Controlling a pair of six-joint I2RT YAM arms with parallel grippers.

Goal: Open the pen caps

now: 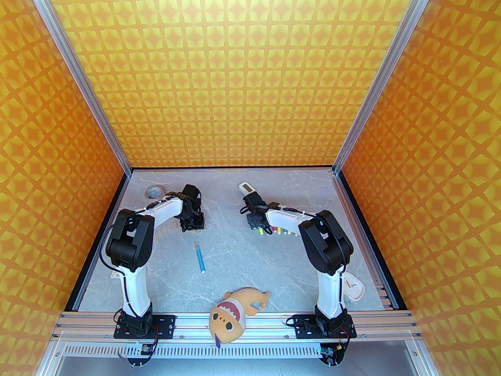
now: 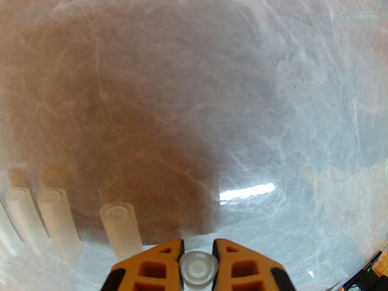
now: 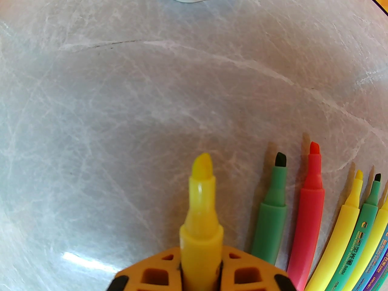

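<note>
My left gripper [image 2: 197, 249] is shut on a pale translucent pen cap [image 2: 198, 267], low over the table. Several more pen caps [image 2: 121, 229] lie in a row to its left, seen from above as a pale row [image 1: 166, 231] beside the left arm. My right gripper [image 3: 201, 253] is shut on an uncapped yellow pen [image 3: 200, 211], tip pointing away. Beside it lie several uncapped pens, among them a green one [image 3: 272, 217] and a red one [image 3: 309, 211]. From above, the left gripper [image 1: 191, 223] and right gripper [image 1: 254, 222] are apart. A blue pen [image 1: 200, 257] lies alone between the arms.
A tape roll [image 1: 154, 191] sits at the back left and a white device [image 1: 246, 187] just beyond the right gripper. A plush toy [image 1: 231, 315] lies over the near rail. A white clock [image 1: 354, 286] lies by the right arm's base.
</note>
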